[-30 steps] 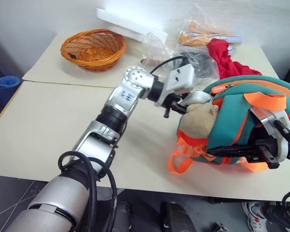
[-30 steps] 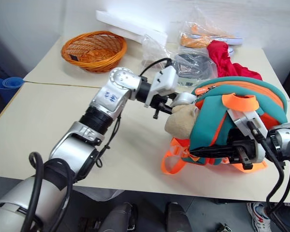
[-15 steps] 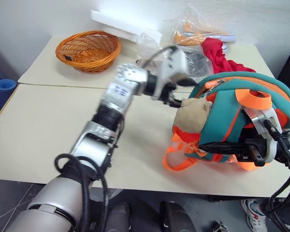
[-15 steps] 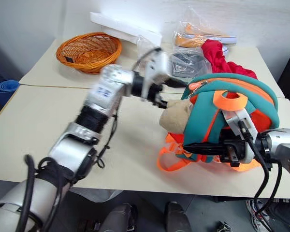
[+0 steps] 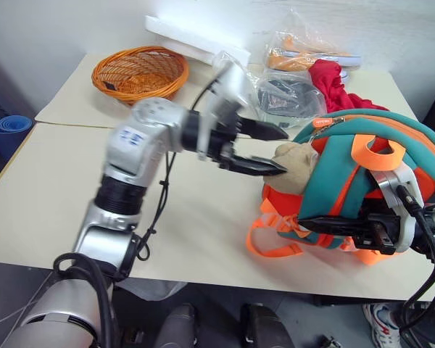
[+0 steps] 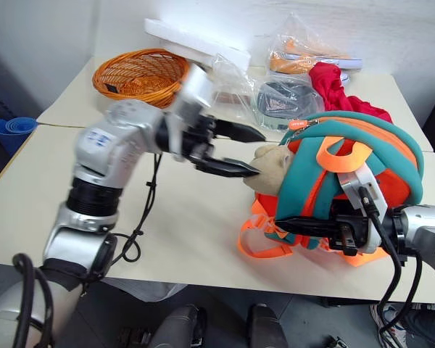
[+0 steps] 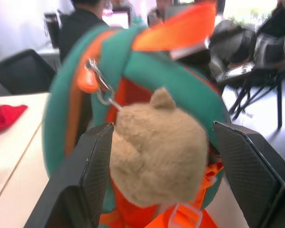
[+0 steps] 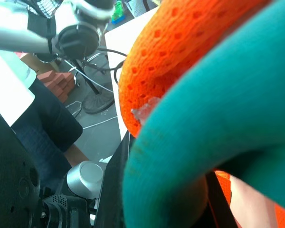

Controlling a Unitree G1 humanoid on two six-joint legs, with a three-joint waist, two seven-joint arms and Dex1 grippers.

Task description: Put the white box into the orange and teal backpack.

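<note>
At the plush toy on the orange and teal backpack (image 5: 362, 181), the left gripper (image 5: 272, 150) is now hanging spread and empty; a second ago it was reaching in. The white box is lying at the back of the table. The right gripper (image 5: 326, 226) is pinching the backpack's edge.

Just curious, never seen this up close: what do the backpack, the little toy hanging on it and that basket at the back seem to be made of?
The orange and teal backpack: soft padded fabric, puffy; orange part looks like perforated mesh. The plush toy: fuzzy beige pile, matte. The basket: woven orange wicker or plastic, hard to tell which.
</note>
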